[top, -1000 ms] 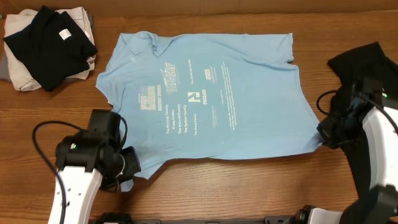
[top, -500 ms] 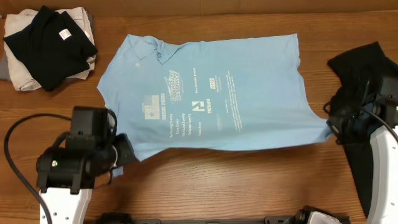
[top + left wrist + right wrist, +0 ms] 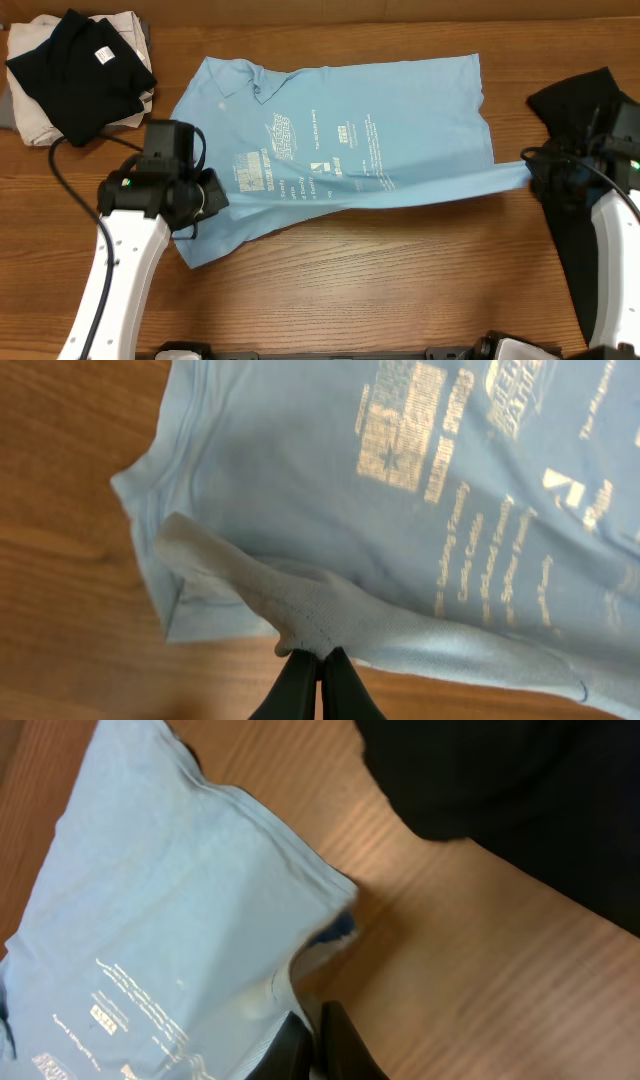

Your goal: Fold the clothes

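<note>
Overhead, I have the left gripper (image 3: 212,197) and right gripper (image 3: 533,172) each clamped shut on the near edge of the T-shirt (image 3: 390,120), which stretches taut between them, so I should carry both forward evenly, without sagging.

Light blue T-shirt (image 3: 400,110) with white printed lettering, brown wood-grain table (image 3: 350,290), black garment (image 3: 70,75) over beige cloth (image 3: 125,22) upper left, another black garment (image 3: 580,100) at right.

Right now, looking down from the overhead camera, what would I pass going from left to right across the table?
Stack of folded black and beige clothes → light blue T-shirt → loose black garment.
</note>
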Controlling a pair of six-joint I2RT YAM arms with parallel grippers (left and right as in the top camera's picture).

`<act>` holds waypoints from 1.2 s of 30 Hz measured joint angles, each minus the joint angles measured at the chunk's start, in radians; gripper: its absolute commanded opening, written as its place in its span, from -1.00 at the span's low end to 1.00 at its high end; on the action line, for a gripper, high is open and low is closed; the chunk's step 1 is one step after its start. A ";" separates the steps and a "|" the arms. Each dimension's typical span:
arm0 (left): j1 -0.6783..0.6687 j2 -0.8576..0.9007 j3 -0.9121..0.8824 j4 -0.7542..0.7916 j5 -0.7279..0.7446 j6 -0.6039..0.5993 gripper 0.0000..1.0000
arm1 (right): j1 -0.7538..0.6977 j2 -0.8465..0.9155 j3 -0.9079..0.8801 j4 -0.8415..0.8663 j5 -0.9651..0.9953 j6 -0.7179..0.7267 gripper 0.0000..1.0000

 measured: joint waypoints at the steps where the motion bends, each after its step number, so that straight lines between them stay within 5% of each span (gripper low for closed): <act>1: 0.000 0.015 0.000 0.016 -0.003 0.000 -0.92 | 0.010 0.013 0.000 0.020 0.001 0.000 -0.92; 22: 0.000 0.258 0.000 0.349 -0.105 0.000 -0.92 | 0.135 0.226 0.000 0.403 0.039 0.000 -0.92; 26: 0.000 0.305 0.000 0.398 -0.108 0.000 -0.84 | 0.136 0.255 0.000 0.453 0.038 -0.007 -0.76; 28: 0.000 0.323 0.000 0.410 -0.111 0.000 -0.72 | 0.137 0.281 0.000 0.480 0.039 -0.009 -0.47; 30: 0.000 0.339 0.000 0.422 -0.112 0.001 -0.39 | 0.137 0.311 0.000 0.511 0.041 -0.013 -0.14; 33: 0.000 0.353 0.000 0.428 -0.115 0.003 0.13 | 0.137 0.354 0.001 0.537 0.042 -0.034 0.91; 36: 0.000 0.355 0.026 0.351 -0.115 0.008 0.15 | 0.136 0.362 0.016 0.473 0.042 -0.066 1.00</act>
